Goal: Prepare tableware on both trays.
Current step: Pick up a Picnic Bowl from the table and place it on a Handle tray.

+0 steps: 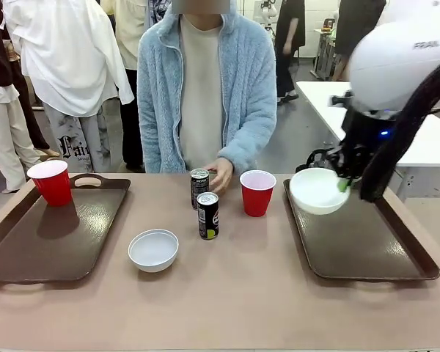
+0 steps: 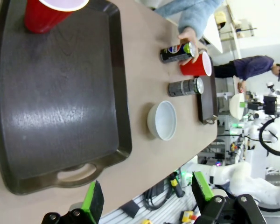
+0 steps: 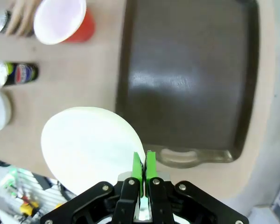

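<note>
My right gripper (image 1: pixel 342 183) (image 3: pixel 143 167) is shut on the rim of a white bowl (image 1: pixel 318 191) (image 3: pixel 91 144), which it holds in the air over the far left part of the right tray (image 1: pixel 367 249) (image 3: pixel 191 79). Its green pads pinch the bowl's edge. Up high, off the near side of the left tray (image 1: pixel 51 242) (image 2: pixel 60 102), my left gripper (image 2: pixel 147 193) is open and holds nothing. One red cup (image 1: pixel 51 182) (image 2: pixel 51 14) stands in that tray's far corner. Between the trays on the table are a second bowl (image 1: pixel 153 249) (image 2: pixel 162 120), two black cans (image 1: pixel 207 215) (image 1: pixel 199 187) and another red cup (image 1: pixel 257 192).
A person in a light blue fleece stands at the far side, one hand (image 1: pixel 221 176) (image 2: pixel 189 37) on the far can. The bare floor of the right tray lies below the held bowl. A white table (image 1: pixel 418 125) stands behind on the right.
</note>
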Action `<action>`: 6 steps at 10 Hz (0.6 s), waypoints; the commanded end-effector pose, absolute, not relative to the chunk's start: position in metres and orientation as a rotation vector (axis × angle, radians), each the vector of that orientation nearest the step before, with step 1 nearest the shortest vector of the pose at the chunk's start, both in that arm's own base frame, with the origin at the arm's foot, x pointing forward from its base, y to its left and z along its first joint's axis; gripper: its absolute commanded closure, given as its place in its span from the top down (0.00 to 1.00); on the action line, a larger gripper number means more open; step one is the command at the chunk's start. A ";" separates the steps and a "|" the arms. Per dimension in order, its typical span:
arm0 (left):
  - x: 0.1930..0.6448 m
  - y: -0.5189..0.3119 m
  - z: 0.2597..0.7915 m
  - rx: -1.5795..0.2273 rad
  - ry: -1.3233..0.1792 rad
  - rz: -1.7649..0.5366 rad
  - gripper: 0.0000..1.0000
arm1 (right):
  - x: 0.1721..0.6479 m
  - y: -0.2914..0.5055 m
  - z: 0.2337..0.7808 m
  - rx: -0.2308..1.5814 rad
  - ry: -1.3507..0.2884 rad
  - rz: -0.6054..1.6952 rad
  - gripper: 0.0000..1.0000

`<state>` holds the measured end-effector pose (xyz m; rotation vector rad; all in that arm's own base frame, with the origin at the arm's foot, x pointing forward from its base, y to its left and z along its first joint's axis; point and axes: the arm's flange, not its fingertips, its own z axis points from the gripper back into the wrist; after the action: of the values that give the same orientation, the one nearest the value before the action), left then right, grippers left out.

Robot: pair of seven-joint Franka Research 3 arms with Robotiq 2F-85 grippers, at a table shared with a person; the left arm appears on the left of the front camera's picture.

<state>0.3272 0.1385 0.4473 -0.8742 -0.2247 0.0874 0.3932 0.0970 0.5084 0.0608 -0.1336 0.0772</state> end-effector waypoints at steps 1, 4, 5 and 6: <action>0.327 0.139 0.448 -0.891 -0.229 0.087 1.00 | 0.396 0.066 0.505 0.098 -0.161 0.042 0.00; 0.327 0.139 0.448 -0.891 -0.229 0.087 1.00 | 0.413 0.031 0.502 0.146 -0.228 -0.076 0.00; 0.327 0.139 0.448 -0.891 -0.229 0.087 1.00 | 0.426 0.031 0.494 0.166 -0.255 -0.116 0.00; 0.327 0.139 0.448 -0.891 -0.229 0.087 1.00 | 0.439 0.030 0.484 0.183 -0.271 -0.154 0.00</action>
<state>0.3272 0.1384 0.4474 -0.8740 -0.2246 0.0871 0.4255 0.0231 0.5024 0.1550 -0.2402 -0.1086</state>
